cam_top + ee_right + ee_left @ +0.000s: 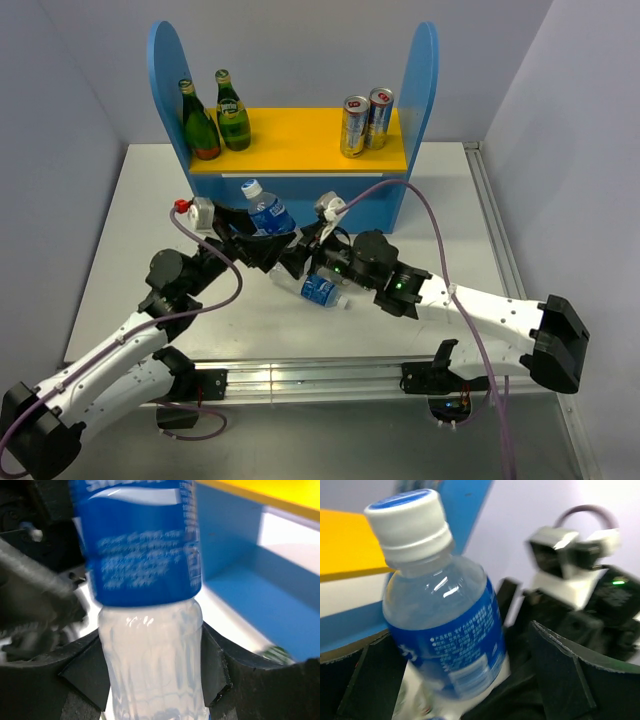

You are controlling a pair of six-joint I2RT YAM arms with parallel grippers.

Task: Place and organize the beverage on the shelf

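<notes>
A clear water bottle (265,212) with a blue label and a white cap leans to the left in front of the shelf (300,140), between both grippers. My right gripper (290,255) is shut on its clear lower body (150,660), with both pads against it. My left gripper (256,238) is open around the labelled part (445,630), and there is a gap between the bottle and its right finger (560,675). A second water bottle (318,290) lies on its side on the table below the grippers.
Two green glass bottles (215,120) stand at the left of the shelf's yellow board and two cans (365,120) at its right. The blue side panels (165,70) rise at both ends. The lower bay (240,580) opens behind the held bottle.
</notes>
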